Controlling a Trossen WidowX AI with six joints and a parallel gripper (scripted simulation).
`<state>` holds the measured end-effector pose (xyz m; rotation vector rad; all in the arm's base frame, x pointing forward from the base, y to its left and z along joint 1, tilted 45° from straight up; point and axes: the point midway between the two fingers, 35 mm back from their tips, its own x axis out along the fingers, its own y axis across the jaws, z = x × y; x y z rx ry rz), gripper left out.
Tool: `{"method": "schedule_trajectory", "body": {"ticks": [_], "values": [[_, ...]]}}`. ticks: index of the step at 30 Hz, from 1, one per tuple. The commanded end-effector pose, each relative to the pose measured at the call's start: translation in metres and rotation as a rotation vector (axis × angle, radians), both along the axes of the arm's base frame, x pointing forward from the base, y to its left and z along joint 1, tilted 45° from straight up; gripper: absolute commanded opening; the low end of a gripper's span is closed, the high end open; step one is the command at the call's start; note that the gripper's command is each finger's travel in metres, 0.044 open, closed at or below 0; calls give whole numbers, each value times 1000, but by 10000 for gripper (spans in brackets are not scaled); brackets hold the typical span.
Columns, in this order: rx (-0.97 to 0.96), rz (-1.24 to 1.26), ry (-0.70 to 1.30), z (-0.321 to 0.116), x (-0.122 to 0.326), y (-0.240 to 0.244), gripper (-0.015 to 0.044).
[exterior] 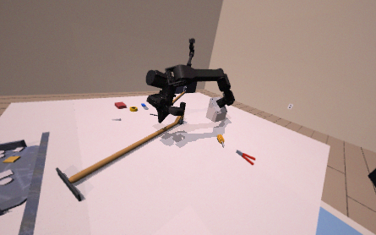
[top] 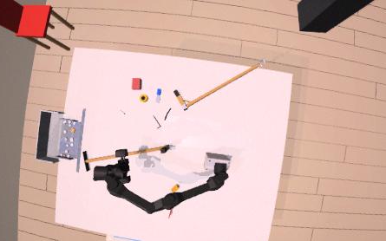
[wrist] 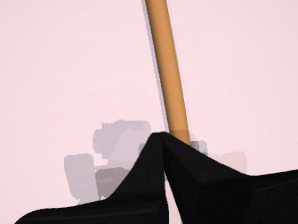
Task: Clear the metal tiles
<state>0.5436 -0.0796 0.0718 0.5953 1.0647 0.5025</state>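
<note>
The long scraper (top: 104, 158) (exterior: 124, 151) (wrist: 170, 70) lies on the white table. Its dark head (top: 86, 161) (exterior: 68, 185) is near the edge strip at the left. My gripper (exterior: 161, 120) (wrist: 157, 139) is shut and empty, above the table beside the scraper's handle; in the top view its tips are hidden under the arm. Several small pale tiles and an orange tile (top: 73, 130) (exterior: 12, 159) lie on a blue-grey steel surface (exterior: 10, 190) inside dark rims. Whether this is the bench plate or the catch box floor, I cannot tell.
A raised strip (top: 81, 143) (exterior: 38, 182) borders the tile area. A red block (top: 136, 83) (exterior: 120, 105), yellow ring (top: 143, 98) (exterior: 133, 109), second long-handled tool (top: 223, 85), orange-handled tool (top: 174, 188) (exterior: 220, 139) and red pliers (top: 170, 212) (exterior: 251, 157) lie on the table.
</note>
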Motion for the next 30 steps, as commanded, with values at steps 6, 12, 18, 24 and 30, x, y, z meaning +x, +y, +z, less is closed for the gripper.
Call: {"method": "schedule_trajectory", "body": {"ticks": [6,12,18,24,30], "values": [[21,-17,63,40,-37,-19,0],[26,-23,78,51,-48,-24,0],[25,-23,78,45,-45,-19,0],[24,-22,78,35,-39,-11,0],[23,-22,79,26,-35,-3,0]]}}
